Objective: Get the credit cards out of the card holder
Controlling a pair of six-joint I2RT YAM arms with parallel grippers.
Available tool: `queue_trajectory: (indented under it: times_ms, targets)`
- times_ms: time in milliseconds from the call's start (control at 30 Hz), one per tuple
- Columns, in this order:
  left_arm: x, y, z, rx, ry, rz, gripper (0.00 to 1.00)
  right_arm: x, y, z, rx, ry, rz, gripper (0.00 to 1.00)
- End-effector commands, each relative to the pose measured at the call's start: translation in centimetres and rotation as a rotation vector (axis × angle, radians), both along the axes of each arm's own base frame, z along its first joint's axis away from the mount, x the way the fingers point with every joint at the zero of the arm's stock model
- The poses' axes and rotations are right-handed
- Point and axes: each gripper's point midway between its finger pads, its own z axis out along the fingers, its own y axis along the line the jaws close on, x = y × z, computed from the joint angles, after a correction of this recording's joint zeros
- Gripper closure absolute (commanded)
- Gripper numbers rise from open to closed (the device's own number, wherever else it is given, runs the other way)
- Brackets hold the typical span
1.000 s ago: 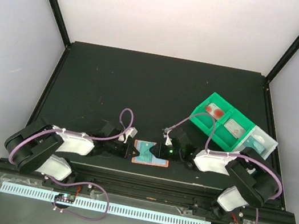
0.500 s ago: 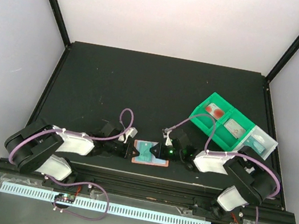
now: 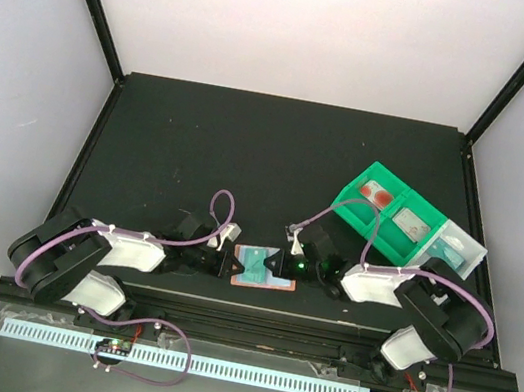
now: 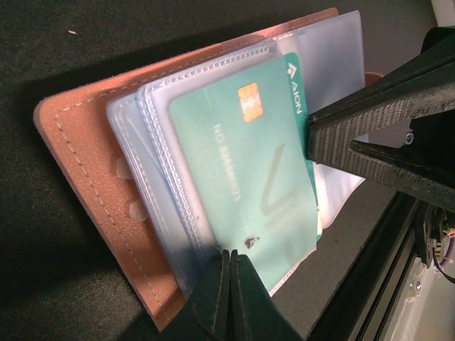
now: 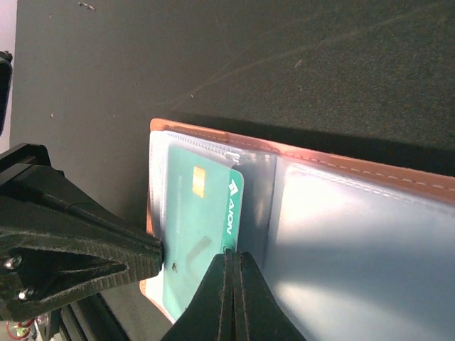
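Starting at the left, we see the left gripper (image 3: 223, 262) lying low over the black table (image 3: 200, 145) near its front edge, its tip at the left edge of the card holder (image 3: 257, 268). In its wrist view the two fingers are pressed together with only a thin seam between them and nothing pinched. Their tip meets the near edge of the clear sleeve around a teal card (image 4: 242, 177).

The card holder lies open and flat between the two grippers, sleeves up, its terracotta outer face showing as a border. The teal card, gold chip up, sits in the sleeves of the left panel. A second card marked AION (image 4: 295, 89) peeks out from behind it on the side toward the fold.

The right gripper (image 3: 281, 263) reaches in from the other side above the right panel. Its jaws are likewise closed on nothing, and its tip touches the exposed edge of the AION card.

Farther right and back, well apart from the holder, stand the green bins (image 3: 381, 209), with a clear bin (image 3: 463, 250) just beside them.
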Motion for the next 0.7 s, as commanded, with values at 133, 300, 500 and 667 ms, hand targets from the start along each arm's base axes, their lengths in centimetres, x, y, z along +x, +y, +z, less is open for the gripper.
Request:
queue_trajectory:
  times_ms: [133,300,500,667]
  targets:
    - [-0.1,0.9,-1.2,0.075,0.005,0.01,0.99,0.3,-1.4,0.5,0.006,-0.019,0.013,0.99]
    - [-0.1,0.9,-1.2,0.075,0.004,0.011,0.99,-0.1,-0.5,0.5,0.059,0.005,0.042,0.98]
    - [-0.2,0.9,-1.2,0.074,0.005,0.009,0.99,-0.3,-0.1,0.0,0.088,0.026,0.047,0.88]
    - [-0.2,0.9,-1.1,0.073,0.004,0.01,0.98,-0.4,0.1,-0.5,0.091,0.034,0.055,0.87]
